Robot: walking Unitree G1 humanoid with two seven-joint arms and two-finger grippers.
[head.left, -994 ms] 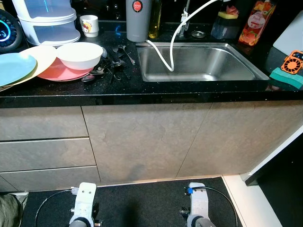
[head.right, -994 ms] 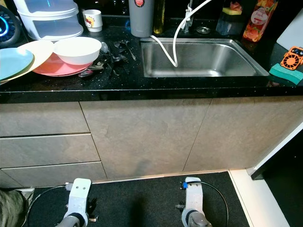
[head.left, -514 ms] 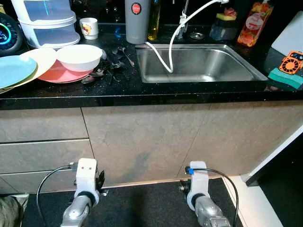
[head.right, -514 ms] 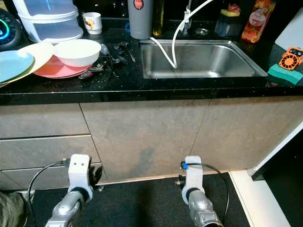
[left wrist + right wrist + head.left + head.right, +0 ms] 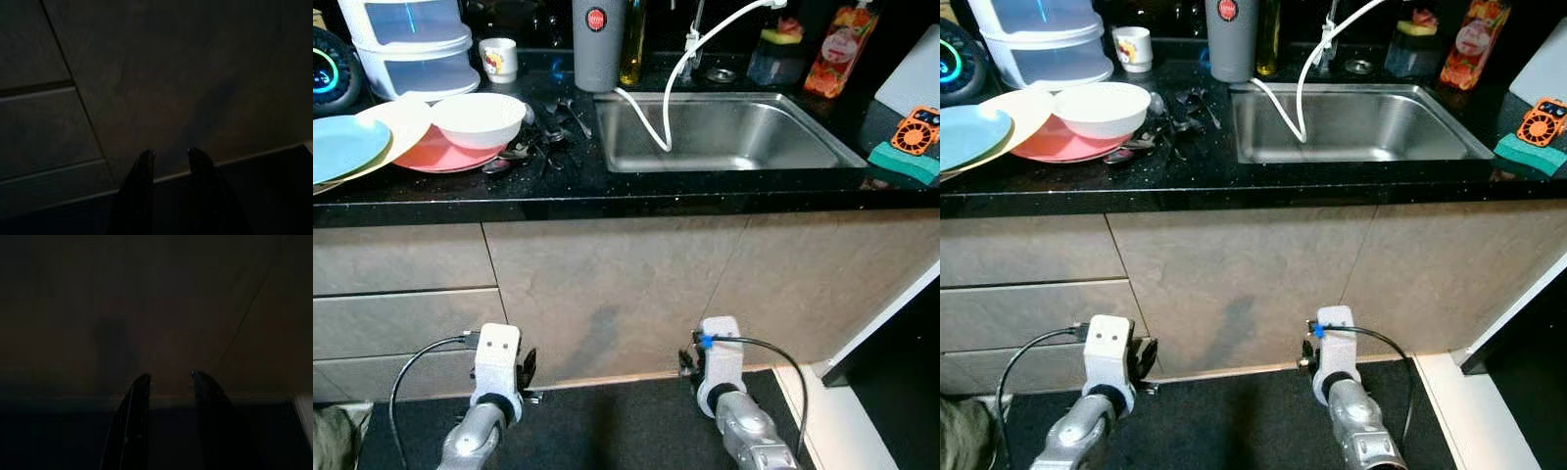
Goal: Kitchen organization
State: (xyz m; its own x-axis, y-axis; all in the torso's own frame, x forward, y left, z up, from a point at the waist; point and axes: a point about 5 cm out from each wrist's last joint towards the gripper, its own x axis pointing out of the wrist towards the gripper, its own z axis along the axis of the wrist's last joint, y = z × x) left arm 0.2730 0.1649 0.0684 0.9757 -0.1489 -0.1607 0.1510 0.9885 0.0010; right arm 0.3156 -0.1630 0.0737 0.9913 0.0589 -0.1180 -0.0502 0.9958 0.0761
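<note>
A white bowl [image 5: 477,116] sits on a pink plate [image 5: 435,152] near the bench's [image 5: 607,191] left end, with cream [image 5: 396,122] and blue [image 5: 342,145] plates beside it at the left edge. Cutlery [image 5: 543,132] lies between the bowl and the sink [image 5: 720,132]. A grey cup [image 5: 597,44] stands at the back edge. Both grippers, left [image 5: 168,159] and right [image 5: 168,382], hang low before the cabinet [image 5: 607,294], fingers apart and empty.

We face a counter [image 5: 607,191] above cabinet fronts [image 5: 607,294], with drawers [image 5: 401,323] at left. The sink [image 5: 724,132] sits right of centre, with a hose [image 5: 656,108] hanging into it. At left, a bowl [image 5: 478,116] rests on stacked plates [image 5: 362,142], with cutlery [image 5: 543,137] between bowl and sink. Containers [image 5: 411,44], a mug [image 5: 497,59] and a tumbler [image 5: 597,44] stand behind.
</note>
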